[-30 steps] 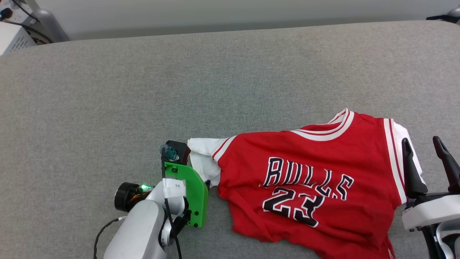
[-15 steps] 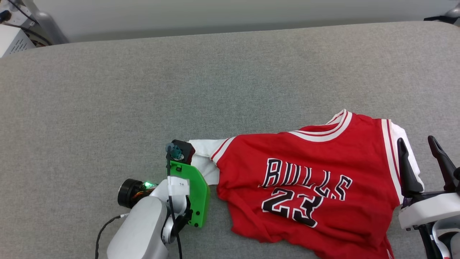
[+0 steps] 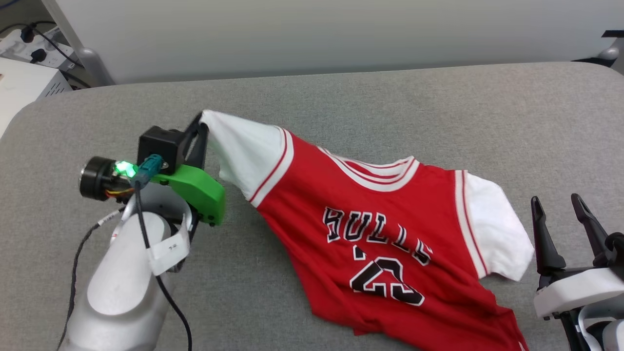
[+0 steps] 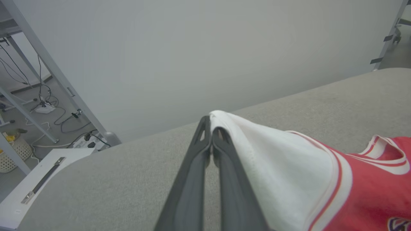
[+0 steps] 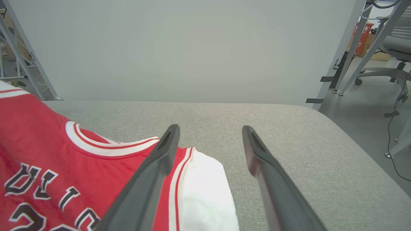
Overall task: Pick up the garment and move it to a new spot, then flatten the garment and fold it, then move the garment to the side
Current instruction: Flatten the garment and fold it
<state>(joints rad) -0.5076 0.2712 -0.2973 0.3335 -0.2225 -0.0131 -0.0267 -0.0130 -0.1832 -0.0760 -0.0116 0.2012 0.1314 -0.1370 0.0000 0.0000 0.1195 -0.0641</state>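
The garment [image 3: 380, 234], a red jersey T-shirt with white sleeves and black lettering, lies front up on the grey table [image 3: 341, 107]. Its left white sleeve is lifted off the surface and stretched toward the far left. My left gripper [image 3: 201, 122] is shut on that sleeve's edge, and in the left wrist view the white cloth [image 4: 257, 150] drapes over the closed fingertips of the left gripper [image 4: 212, 123]. My right gripper [image 3: 558, 207] stands open at the near right, just beside the other white sleeve [image 3: 492, 234]. In the right wrist view the open right gripper [image 5: 208, 131] has that sleeve [image 5: 205, 192] low between its fingers.
A pale wall panel [image 3: 312, 34] runs behind the table's far edge. A white box and cables [image 3: 29, 63] sit off the table's far left corner. Metal frame legs and an office chair [image 5: 385, 57] stand on the floor to the right.
My left gripper closed on the white sleeve and raised it toward the far left, dragging the garment leftward and spreading it. The head camera also tilted up. The right gripper stayed open.
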